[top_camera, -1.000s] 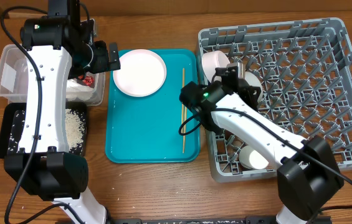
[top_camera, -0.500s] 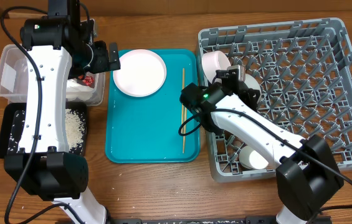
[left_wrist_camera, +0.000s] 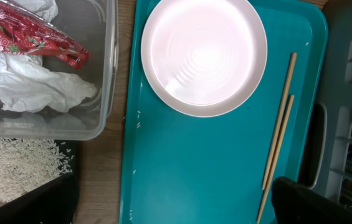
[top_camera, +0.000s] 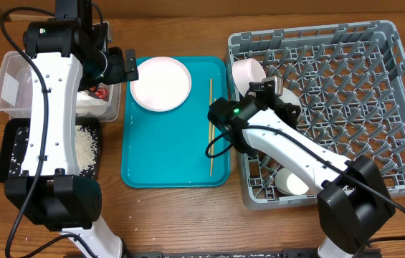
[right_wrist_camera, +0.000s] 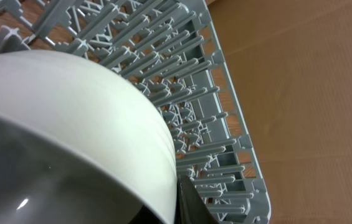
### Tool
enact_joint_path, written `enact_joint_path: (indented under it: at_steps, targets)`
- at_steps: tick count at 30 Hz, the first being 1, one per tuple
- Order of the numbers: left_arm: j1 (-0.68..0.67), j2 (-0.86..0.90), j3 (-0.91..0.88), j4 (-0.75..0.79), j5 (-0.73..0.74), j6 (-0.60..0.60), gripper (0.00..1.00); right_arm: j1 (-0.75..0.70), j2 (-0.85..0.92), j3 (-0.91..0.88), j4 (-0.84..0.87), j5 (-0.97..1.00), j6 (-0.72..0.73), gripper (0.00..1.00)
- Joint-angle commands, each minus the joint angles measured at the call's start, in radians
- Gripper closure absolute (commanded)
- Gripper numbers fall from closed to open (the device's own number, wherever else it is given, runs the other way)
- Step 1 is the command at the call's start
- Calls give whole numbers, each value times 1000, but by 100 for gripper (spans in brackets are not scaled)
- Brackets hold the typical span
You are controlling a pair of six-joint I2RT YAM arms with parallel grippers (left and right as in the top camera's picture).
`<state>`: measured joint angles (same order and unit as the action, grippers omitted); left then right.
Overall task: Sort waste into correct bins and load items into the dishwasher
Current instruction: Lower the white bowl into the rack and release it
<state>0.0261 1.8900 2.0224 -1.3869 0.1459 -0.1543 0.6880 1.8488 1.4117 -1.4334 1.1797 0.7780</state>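
My right gripper [top_camera: 274, 87] is shut on the rim of the pale grey bowl [right_wrist_camera: 70, 124] and holds it over the left side of the grey dish rack [top_camera: 345, 93]. The bowl shows in the overhead view [top_camera: 292, 98] too. My left gripper [top_camera: 120, 66] is open and empty, above the left edge of the teal tray. A round white plate [top_camera: 160, 83] and two chopsticks [top_camera: 211, 125] lie on that tray. The crumpled napkin [left_wrist_camera: 32, 87] and red wrapper [left_wrist_camera: 32, 37] lie in the clear tub [top_camera: 12, 82]. Rice [top_camera: 84, 145] lies in the black tray [top_camera: 12, 154].
The teal tray [top_camera: 166, 154] sits between the bins and the rack. A white dish [top_camera: 247, 70] stands on edge at the rack's left, and a small white cup [top_camera: 292, 183] sits near its front. A few rice grains lie on the teal tray [left_wrist_camera: 188, 174].
My right gripper has shifted slightly down with the bowl. The left arm has not moved.
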Motion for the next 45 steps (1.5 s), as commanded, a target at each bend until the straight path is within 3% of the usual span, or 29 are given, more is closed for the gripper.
enact_joint_path:
  at_steps: [1,23,36,38,42,45]
  targets:
    - [-8,-1,19,3,1,5,0,-3,-1,-4,15,39,14,96]
    - [-8,-1,19,3,1,5,0,-16,6,-5,131,14,-1,96]
    - [-8,-1,19,3,1,5,0,-13,10,-4,96,-109,-1,96]
    - [-8,-1,19,3,1,5,0,-13,10,-4,94,-110,-1,92]
    - [-8,-1,19,3,1,5,0,3,10,-3,72,-114,-1,72]
    - [-8,-1,19,3,1,5,0,19,10,3,58,-128,0,67]
